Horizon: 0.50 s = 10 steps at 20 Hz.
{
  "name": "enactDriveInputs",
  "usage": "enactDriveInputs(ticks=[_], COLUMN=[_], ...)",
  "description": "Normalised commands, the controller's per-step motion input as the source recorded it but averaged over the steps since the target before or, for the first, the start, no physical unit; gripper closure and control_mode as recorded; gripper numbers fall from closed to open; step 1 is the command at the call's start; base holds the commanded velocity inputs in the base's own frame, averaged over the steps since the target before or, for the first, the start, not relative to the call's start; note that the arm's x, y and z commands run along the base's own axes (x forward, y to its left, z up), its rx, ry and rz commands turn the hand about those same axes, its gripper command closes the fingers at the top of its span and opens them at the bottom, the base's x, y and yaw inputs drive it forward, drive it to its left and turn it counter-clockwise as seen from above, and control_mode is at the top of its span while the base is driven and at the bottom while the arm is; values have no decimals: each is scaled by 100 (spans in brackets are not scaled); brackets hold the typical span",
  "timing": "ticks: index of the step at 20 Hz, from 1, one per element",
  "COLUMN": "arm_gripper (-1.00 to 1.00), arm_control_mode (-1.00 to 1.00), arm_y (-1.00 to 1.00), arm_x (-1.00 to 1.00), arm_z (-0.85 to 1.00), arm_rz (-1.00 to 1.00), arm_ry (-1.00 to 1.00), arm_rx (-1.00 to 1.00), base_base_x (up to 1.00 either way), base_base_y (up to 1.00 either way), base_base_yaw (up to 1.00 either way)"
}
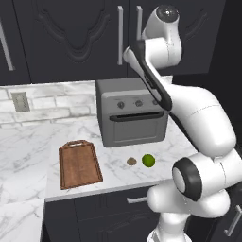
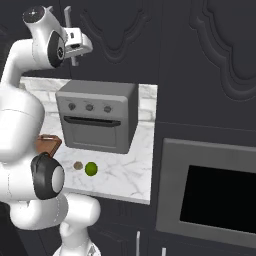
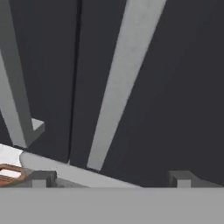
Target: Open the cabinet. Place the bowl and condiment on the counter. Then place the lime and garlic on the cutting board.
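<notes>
The gripper (image 3: pixel 109 178) is raised before the closed cabinet (image 1: pixel 71 33), jaws spread wide and empty, with the right door's silver bar handle (image 3: pixel 122 83) seen between the fingertips. The cutting board (image 1: pixel 79 164) is laid near the counter's (image 1: pixel 28 146) front edge, left of the toaster oven (image 1: pixel 132 111). The garlic (image 1: pixel 132 161) and lime (image 1: pixel 148 160) are set just beside each other before the oven, close to the front edge.

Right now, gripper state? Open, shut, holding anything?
Gripper: open, holding nothing, fingertips spread wide before the cabinet door's silver bar handle.
</notes>
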Motion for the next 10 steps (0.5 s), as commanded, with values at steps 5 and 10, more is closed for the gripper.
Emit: enactDriveInputs(ticks=[5,10], arm_gripper=[-100,-100], arm_control_mode=[-100,-100], arm_y=[2,0], arm_x=[55,47], arm_z=[0,0], arm_rz=[5,0], arm_ry=[0,0], arm_rx=[0,0], base_base_x=[0,0], base_base_y=[0,0], base_base_yaw=[0,0])
